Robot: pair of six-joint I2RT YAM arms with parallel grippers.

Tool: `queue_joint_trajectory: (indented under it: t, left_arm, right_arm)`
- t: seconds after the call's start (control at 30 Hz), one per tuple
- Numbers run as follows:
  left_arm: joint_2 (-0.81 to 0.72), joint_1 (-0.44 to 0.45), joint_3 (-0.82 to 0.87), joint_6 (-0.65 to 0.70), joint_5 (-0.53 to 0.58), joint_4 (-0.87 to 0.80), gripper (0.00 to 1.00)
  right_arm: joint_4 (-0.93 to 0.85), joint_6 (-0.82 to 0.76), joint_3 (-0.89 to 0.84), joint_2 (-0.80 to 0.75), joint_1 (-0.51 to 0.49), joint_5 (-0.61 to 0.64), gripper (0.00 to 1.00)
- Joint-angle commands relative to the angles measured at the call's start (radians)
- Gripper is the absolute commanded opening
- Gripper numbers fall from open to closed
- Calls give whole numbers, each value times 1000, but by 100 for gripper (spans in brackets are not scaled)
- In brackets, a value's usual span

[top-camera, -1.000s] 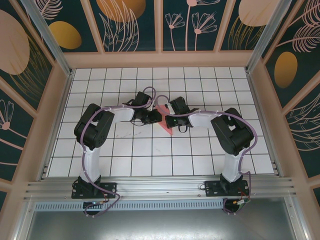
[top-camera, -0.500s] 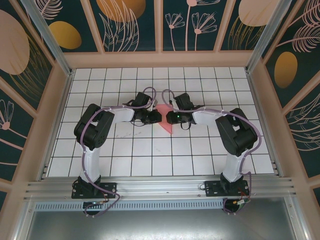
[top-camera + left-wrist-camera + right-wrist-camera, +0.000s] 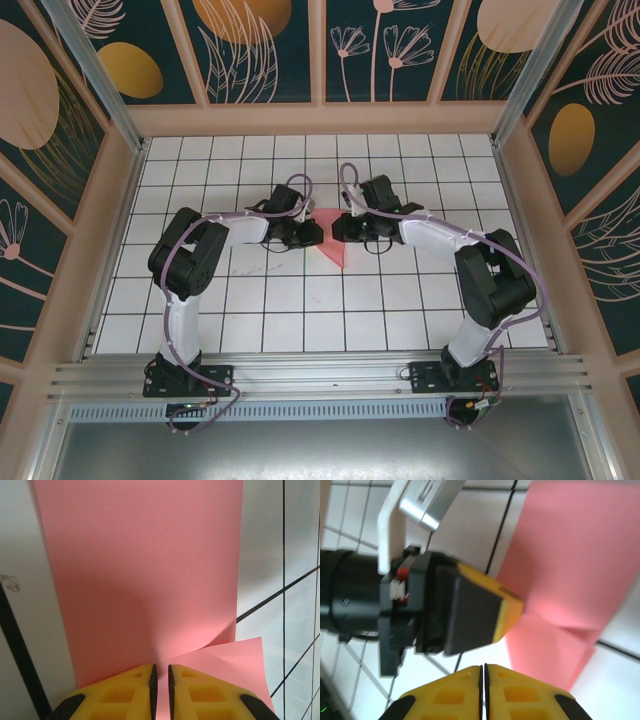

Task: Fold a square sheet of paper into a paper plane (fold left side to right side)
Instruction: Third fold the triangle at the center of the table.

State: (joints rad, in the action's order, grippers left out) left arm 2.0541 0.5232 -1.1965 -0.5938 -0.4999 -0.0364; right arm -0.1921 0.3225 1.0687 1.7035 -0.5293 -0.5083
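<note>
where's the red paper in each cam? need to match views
Top external: red paper at the centre of the table, its point toward the near edge.
Left wrist: red paper covers the centre, folded flap at lower right.
Right wrist: red paper at upper right, running down to bottom centre.
Shared landmark: the table's black grid lines.

Creased red paper point(image 3: 145, 580) (jaws tight)

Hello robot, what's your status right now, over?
Left claw shut, tips at the paper's edge. Right claw shut beside it, nothing seen in it. Red paper partly folded, lying between them. Nothing in the way.
</note>
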Motion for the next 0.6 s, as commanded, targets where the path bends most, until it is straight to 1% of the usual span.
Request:
queue_joint_trajectory:
  t: [0.0, 0.27, 0.4, 0.57]
  left_arm:
    - [58, 3, 42, 32, 83, -81, 19]
    - [57, 3, 39, 35, 84, -84, 19]
    - [53, 3, 38, 33, 85, -85, 19]
    - [52, 2, 37, 34, 86, -87, 19]
  right_arm:
    - [-52, 34, -6, 11, -35, -115, 11]
    - [-69, 26, -6, 94, -45, -57, 10]
    - [-98, 17, -9, 114, -46, -12, 10]
    - [-119, 9, -19, 130, -46, 14, 10]
